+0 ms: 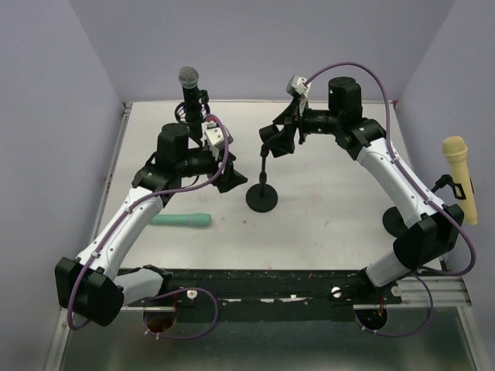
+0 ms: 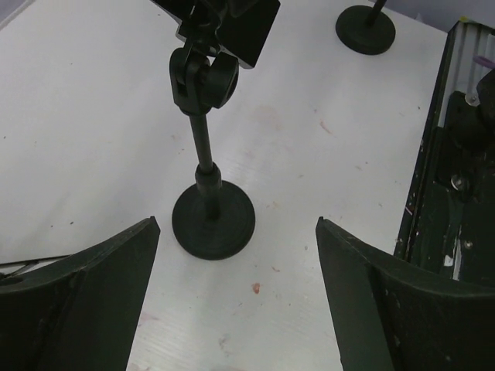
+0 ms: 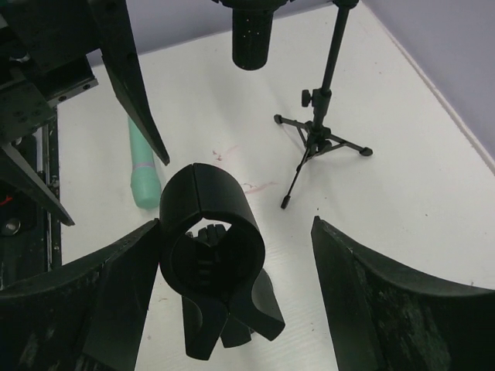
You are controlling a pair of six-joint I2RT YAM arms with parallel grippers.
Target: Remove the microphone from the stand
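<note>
Black mic [image 1: 189, 89] stands upright in the tripod stand [image 3: 315, 143], far-left part of the table. Long axis vertical, mesh head up.

Judging the green mic, not this one, to be the task's mic. A green mic [image 1: 182, 220] lies flat on the table near-left, off any stand. A yellow mic [image 1: 458, 174] sits at the right edge and seems clipped to its own stand, so it can't be ruled out.

L gripper [image 1: 230, 178]: jaws wide, nothing between them, touching nothing. It points right/near at the round-base centre stand [image 1: 261, 197]. The black mic is on its far side, slightly left, behind the wrist. L arm is the nearer one to it.

R gripper [image 1: 278, 141]: jaws wide, nothing gripped. The centre stand's empty clip [image 3: 210, 239] sits between its fingers. Can't tell if the left finger brushes it; clear gap on the other side. The black mic's lower body shows beyond, far and left of this hand.

Judgement: next move hinges on closing the right hand on the centre stand's clip and bringing the left hand to its pole. Risk: the centre stand could tip.
</note>
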